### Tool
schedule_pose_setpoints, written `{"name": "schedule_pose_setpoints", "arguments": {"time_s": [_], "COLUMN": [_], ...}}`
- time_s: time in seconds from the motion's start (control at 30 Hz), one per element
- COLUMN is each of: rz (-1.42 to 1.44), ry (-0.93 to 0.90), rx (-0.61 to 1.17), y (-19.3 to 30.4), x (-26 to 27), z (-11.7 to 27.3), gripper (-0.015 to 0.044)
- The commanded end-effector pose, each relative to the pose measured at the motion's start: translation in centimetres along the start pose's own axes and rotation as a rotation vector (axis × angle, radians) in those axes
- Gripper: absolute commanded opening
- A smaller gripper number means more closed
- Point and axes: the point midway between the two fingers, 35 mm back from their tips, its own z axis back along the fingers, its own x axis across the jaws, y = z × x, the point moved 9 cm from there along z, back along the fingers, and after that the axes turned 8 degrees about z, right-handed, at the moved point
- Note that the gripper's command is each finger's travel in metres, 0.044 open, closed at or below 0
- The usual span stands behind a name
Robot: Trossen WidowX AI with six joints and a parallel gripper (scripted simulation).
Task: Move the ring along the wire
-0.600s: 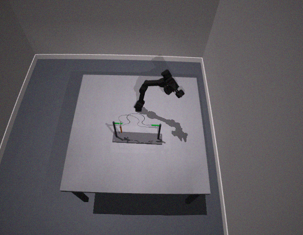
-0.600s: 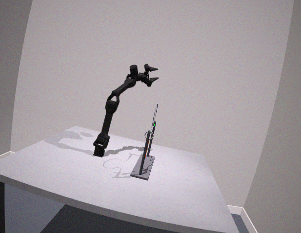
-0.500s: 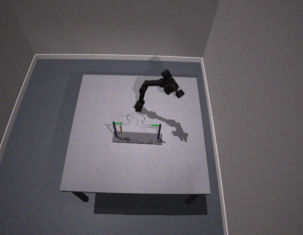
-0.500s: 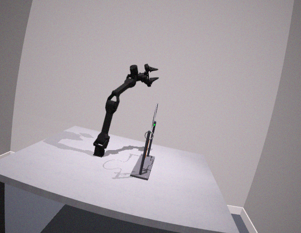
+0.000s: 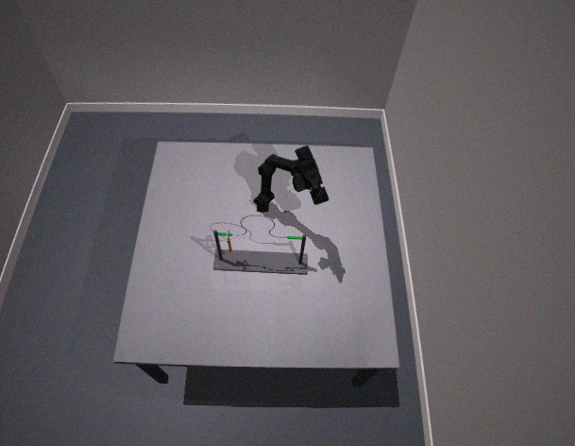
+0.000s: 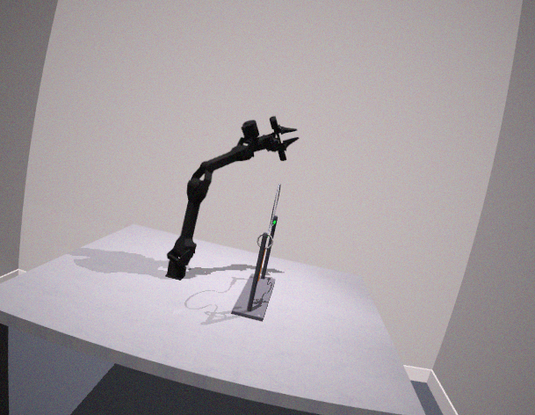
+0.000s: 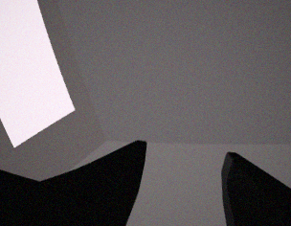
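Observation:
The ring (image 5: 228, 237) (image 6: 257, 241) hangs on the left green part (image 5: 222, 233) beside the left post (image 5: 218, 248) (image 6: 256, 279) as the top view shows it. Its orange handle (image 5: 229, 246) points down. The grey wire (image 5: 259, 215) (image 6: 278, 189) curves up and across to the right green part (image 5: 294, 237) at the other post (image 5: 302, 251) (image 6: 267, 254). My gripper (image 6: 297, 134) (image 7: 185, 156) is high above the wire, away from ring and handle. Its fingers are part-way open with nothing between them. In the top view its fingertips are hard to make out.
The posts stand on a grey base (image 5: 268, 259) (image 6: 243, 296) on the white table (image 5: 259, 326) (image 6: 138, 312). My arm rises from the table behind the wire. The wrist view shows walls and a bright white surface (image 7: 29, 67) at the upper left; the wire and ring are outside it.

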Motion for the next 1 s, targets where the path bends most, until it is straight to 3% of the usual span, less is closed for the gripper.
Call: {"name": "schedule_pose_setpoints", "arguments": {"time_s": [0.0,0.47,0.97], "rz": [0.127,0.534,0.907], "ry": [-0.009,0.010,0.162], "rx": [-0.029,-0.168,-0.337], "y": [-2.7,-14.2,-28.6], "x": [-1.4,-4.3,-6.7], "z": [-1.5,-4.6,-3.3], "gripper": [0.0160,0.0160,0.0160]}}
